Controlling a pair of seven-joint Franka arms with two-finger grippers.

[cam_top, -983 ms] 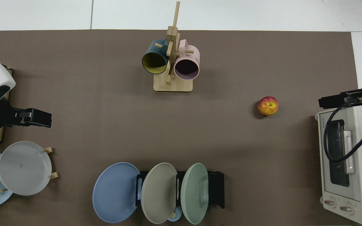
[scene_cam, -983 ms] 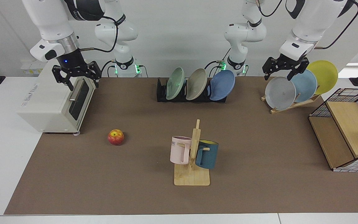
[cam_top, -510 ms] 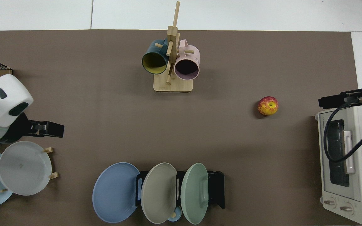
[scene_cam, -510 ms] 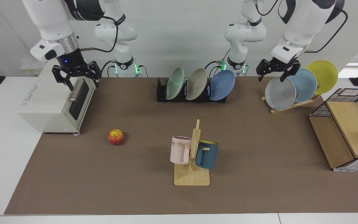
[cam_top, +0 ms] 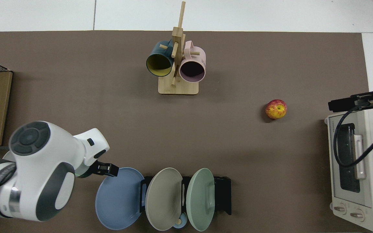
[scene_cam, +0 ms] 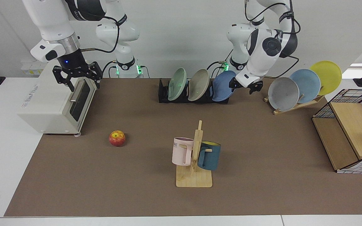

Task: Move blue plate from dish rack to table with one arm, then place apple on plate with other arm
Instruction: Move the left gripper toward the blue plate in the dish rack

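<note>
The blue plate (scene_cam: 222,87) (cam_top: 118,199) stands on edge in the end slot of the black dish rack (scene_cam: 163,94) (cam_top: 222,194), at the back of the table (scene_cam: 262,141). My left gripper (scene_cam: 243,88) (cam_top: 107,169) hangs open right at the plate's outer rim, holding nothing; whether it touches the rim I cannot tell. The apple (scene_cam: 117,138) (cam_top: 276,109) lies on the brown mat near the toaster oven. My right gripper (scene_cam: 77,77) (cam_top: 342,104) waits open and empty above the oven's front.
A beige plate (scene_cam: 199,84) and a green plate (scene_cam: 177,84) share the rack. A mug tree (scene_cam: 195,157) stands mid-table. A wooden stand (scene_cam: 294,105) with grey, sky-blue and yellow plates and a wire-and-wood shelf (scene_cam: 347,135) are beside the left arm. The toaster oven (scene_cam: 55,103) faces the apple.
The left arm has swung from above the wooden plate stand over to the dish rack, lowering its gripper beside the blue plate. The right arm, plate and apple have not moved.
</note>
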